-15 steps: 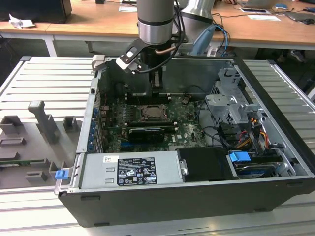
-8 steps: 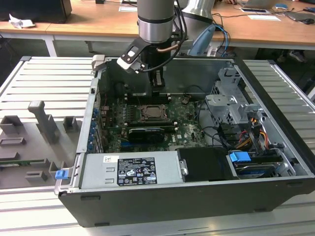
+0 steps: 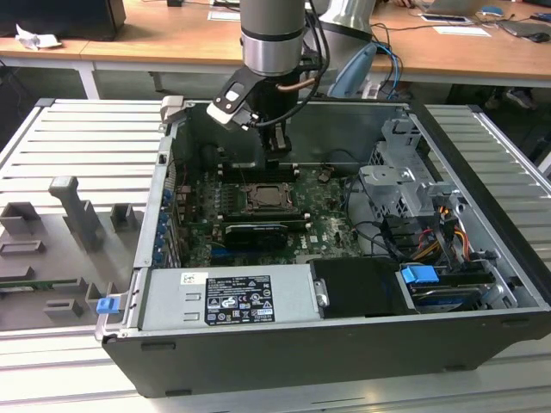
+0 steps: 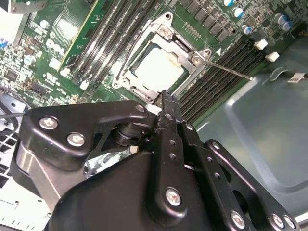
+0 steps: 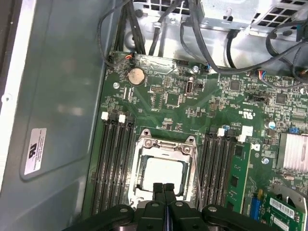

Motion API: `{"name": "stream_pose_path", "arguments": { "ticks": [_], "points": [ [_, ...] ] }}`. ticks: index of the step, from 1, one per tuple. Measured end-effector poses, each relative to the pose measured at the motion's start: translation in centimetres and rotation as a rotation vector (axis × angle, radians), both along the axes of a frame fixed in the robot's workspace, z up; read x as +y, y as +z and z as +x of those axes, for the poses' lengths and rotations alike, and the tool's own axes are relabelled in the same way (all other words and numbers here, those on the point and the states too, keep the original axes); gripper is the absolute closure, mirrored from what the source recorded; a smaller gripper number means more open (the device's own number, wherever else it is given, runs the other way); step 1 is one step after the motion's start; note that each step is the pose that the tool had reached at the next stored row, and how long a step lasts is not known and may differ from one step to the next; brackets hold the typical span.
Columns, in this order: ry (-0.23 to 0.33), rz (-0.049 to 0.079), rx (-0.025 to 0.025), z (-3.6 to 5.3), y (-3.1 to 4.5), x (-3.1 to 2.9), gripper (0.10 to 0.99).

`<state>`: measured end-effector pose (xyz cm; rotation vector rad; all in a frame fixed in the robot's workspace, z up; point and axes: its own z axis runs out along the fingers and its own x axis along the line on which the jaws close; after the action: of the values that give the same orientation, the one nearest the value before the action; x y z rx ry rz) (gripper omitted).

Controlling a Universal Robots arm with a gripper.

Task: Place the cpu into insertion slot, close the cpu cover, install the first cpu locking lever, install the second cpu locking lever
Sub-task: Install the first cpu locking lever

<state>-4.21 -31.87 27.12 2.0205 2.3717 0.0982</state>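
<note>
First wrist view: fingers point(image 5: 157, 192) together above seated cpu point(image 5: 163, 174)

Nothing between them; tips over one edge of the cpu cover point(image 5: 166, 144), lying flat around the cpu in the insertion slot point(image 5: 140, 179). Thin locking lever point(image 5: 195, 173) runs beside the cover. Exterior view: gripper point(image 3: 274, 159) inside computer case point(image 3: 344, 344) on slatted bench point(image 3: 52, 138).

1. The exterior view looked down from high and to one side onto the whole open computer case point(image 3: 344, 344), the ribbed counter point(image 3: 77, 138) beneath it and the arm point(image 3: 274, 34) above.
2. The first wrist view rode close above the motherboard point(image 5: 192, 96), facing almost straight down past the claw point(image 5: 163, 186) tips.
3. The second wrist view sat behind the claw, tilted, equally near the board.
4. All three views shared the insertion slot point(image 5: 139, 168). Both wrist views also shared the memory slots point(image 5: 115, 163) flanking it.
</note>
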Motion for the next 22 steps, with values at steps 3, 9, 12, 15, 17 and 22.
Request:
{"name": "stream_pose_path", "arguments": {
  "ticks": [3, 9, 12, 15, 17, 22],
  "points": [
    [0.024, 0.000, 0.0001, 0.00, 0.00, 0.00, 0.980],
    [0.136, 0.000, 0.0001, 0.00, 0.00, 0.00, 0.980],
    [0.157, 0.000, 0.0001, 0.00, 0.00, 0.00, 0.980],
    [0.183, 0.000, 0.0001, 0.00, 0.00, 0.00, 0.980],
    [0.206, 0.000, 0.0001, 0.00, 0.00, 0.00, 0.980],
    [0.260, 0.000, 0.0000, 0.00, 0.00, 0.00, 0.980]
  ]
}}
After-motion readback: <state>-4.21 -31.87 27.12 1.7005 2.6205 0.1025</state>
